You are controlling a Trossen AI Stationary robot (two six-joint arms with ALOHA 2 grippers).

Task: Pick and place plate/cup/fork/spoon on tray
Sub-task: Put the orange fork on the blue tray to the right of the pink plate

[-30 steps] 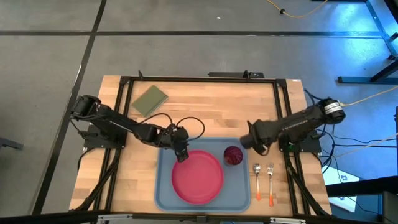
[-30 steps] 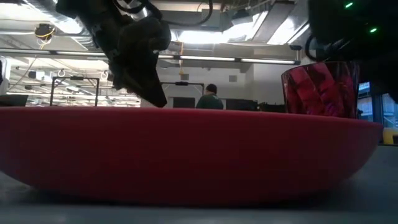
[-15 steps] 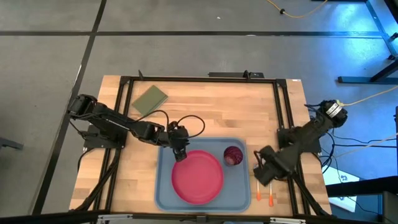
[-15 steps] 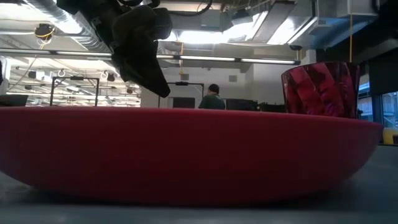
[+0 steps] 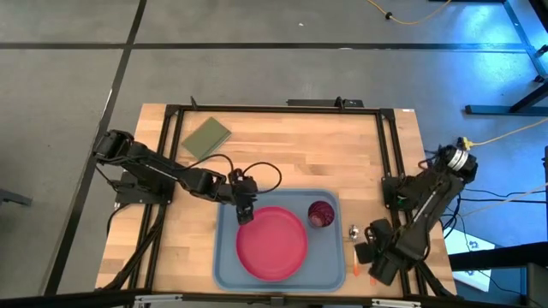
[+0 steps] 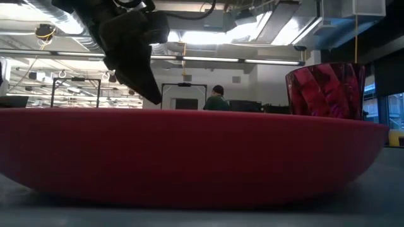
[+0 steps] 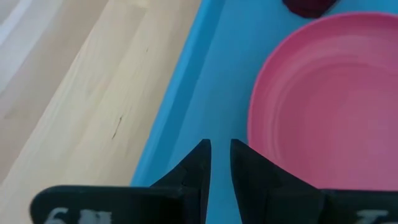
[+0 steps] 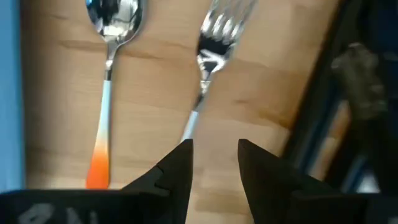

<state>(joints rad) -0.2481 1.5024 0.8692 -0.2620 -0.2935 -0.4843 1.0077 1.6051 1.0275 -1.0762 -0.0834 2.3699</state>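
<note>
The pink plate (image 5: 271,243) lies flat in the light-blue tray (image 5: 224,257), with the dark red cup (image 5: 320,214) upright beside it at the tray's far right. The spoon (image 8: 109,81) and fork (image 8: 208,68) lie side by side on the wood, right of the tray. My left gripper (image 7: 221,155) hovers over the tray's far-left corner, just left of the plate (image 7: 329,106), open by a narrow gap and empty. My right gripper (image 8: 216,152) is open above the fork's handle, its left finger over it. It hides the fork in the high view (image 5: 377,257).
An olive-green pad (image 5: 206,138) lies on the wood at the far left. Black frame rails (image 5: 390,154) run along the table's left, far and right sides. A person (image 6: 216,99) stands far off in the room behind.
My right gripper has swung from beside the cup toward the table's near right edge and now stands over the fork and spoon. My left gripper has barely moved. The plate and cup have stayed still.
</note>
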